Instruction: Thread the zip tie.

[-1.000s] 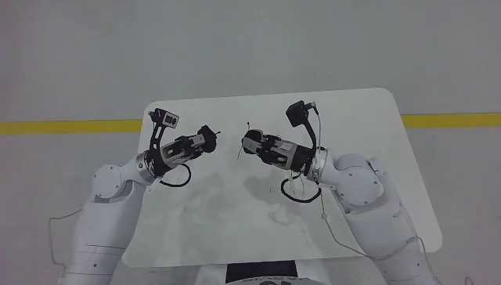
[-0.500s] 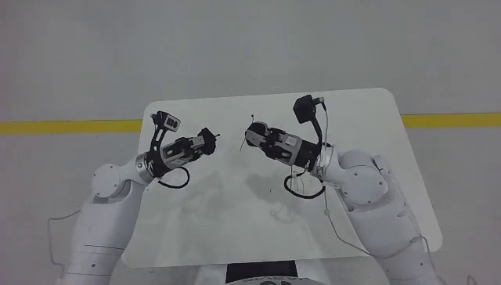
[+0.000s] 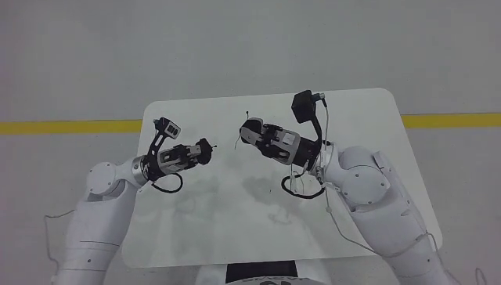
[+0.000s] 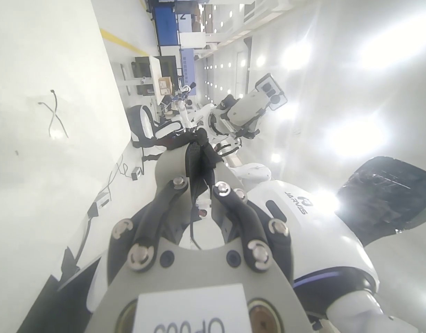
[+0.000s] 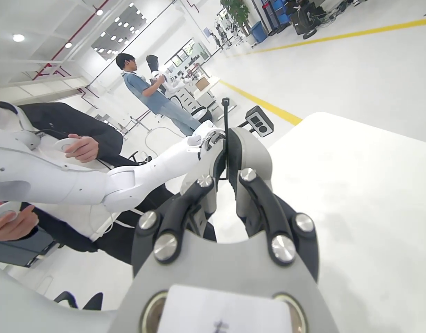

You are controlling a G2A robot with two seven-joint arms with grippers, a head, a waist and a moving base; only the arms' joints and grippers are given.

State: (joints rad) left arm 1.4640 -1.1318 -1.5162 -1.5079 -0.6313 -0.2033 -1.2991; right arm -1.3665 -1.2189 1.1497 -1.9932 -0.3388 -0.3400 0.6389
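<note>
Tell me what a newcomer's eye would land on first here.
Two grippers face each other above the white table. The right gripper pinches a thin black plastic zip tie, its head poking out past the fingers. The left gripper is shut on a thin black strand, and two loose black zip ties lie crossed on the table.

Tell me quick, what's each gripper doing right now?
Left gripper: closed on a thin black strand.
Right gripper: closed on the zip tie, its head sticking out past the fingertips.
</note>
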